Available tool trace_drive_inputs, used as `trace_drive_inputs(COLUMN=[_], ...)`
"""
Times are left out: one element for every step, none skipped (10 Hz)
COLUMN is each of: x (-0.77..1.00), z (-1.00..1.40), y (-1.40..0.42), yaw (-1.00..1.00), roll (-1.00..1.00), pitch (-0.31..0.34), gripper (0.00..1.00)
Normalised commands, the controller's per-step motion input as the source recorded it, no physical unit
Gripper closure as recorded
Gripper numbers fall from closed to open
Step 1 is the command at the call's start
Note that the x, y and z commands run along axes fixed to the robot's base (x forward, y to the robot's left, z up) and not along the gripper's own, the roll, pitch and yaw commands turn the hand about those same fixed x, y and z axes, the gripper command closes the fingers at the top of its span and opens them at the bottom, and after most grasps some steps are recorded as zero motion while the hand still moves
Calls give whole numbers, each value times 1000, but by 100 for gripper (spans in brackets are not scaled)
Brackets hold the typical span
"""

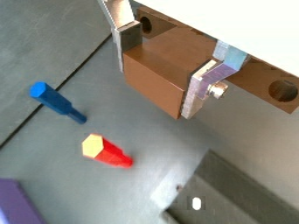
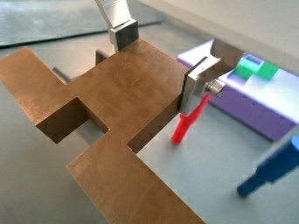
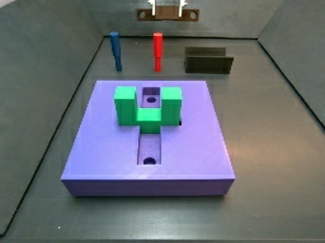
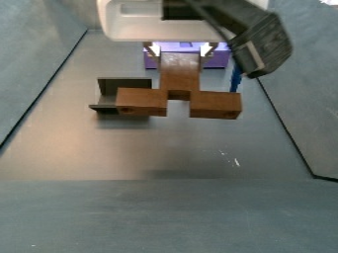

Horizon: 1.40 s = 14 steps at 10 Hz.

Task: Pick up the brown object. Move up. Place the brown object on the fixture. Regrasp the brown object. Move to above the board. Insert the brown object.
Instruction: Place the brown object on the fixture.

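Tool (image 2: 162,63) raised, clamping the brown object (image 2: 111,105).
Fixture (image 4: 122,87), red peg (image 1: 107,151) and blue peg (image 1: 55,101) lie below on the tabletop (image 4: 158,158).

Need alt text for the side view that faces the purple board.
A purple board fills the middle of the grey floor, with a green block seated in it. Behind stand a blue peg, a red peg and the dark fixture; the claw holds the brown object high above.

Soft, even light falls from above on my gripper (image 2: 158,63), its shadow faint on the grey floor (image 4: 158,148), one small glare spot there, all pictures coarse and slightly blurred.
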Motion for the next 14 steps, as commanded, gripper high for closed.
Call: trace_drive_inputs(x=[771, 777, 729, 714, 729, 717, 520, 543, 546, 0, 0, 366, 763, 803], z=[0, 0, 0, 0, 0, 0, 0, 0, 0, 0, -26, -254, -251, -263], y=[0, 0, 0, 0, 0, -14, -3, -20, -37, 0, 0, -174, -443, -426], yaw=[-194, -189, -174, -146, -131, -123, -69, -74, -71, 0, 0, -57, 0, 0], roll=[-994, -991, -969, -937, -869, -734, -469, -443, -414, -26, 0, 0, 0, 0], pitch=[89, 89, 49, 0, 0, 0, -40, -34, -34, 0, 0, 0, 0, 0], gripper=[100, 100, 100, 100, 100, 100, 100, 100, 100, 100, 100, 100, 100, 100])
